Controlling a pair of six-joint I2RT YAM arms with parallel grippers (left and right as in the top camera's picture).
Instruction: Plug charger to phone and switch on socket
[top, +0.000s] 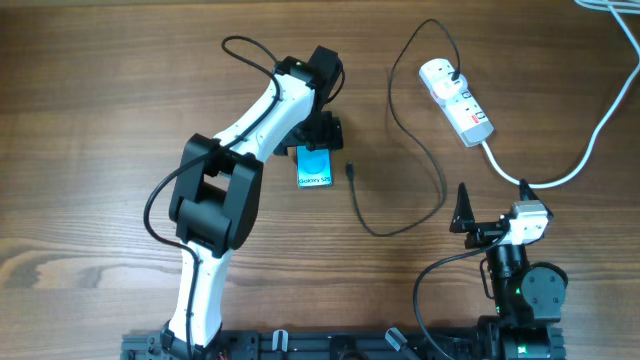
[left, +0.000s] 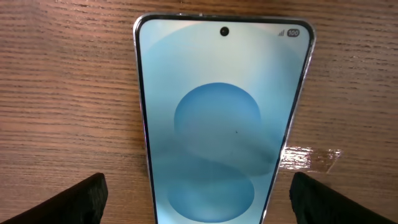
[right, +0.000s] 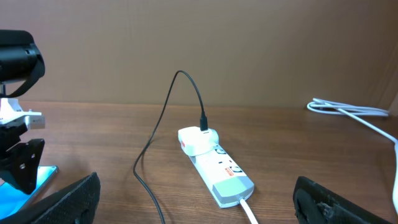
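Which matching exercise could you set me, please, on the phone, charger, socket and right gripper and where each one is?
1 phone
2 charger
3 socket
4 right gripper

A open, holding nothing
B between the open fingers of the left gripper
C far right, adapter plugged in
D tip loose beside the phone

Pairs: 1-B, 2-D, 3-C, 4-A

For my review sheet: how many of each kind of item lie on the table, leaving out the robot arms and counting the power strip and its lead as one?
Phone: 1
Power strip: 1
White plug adapter: 1
Black charger cable: 1
Total: 4
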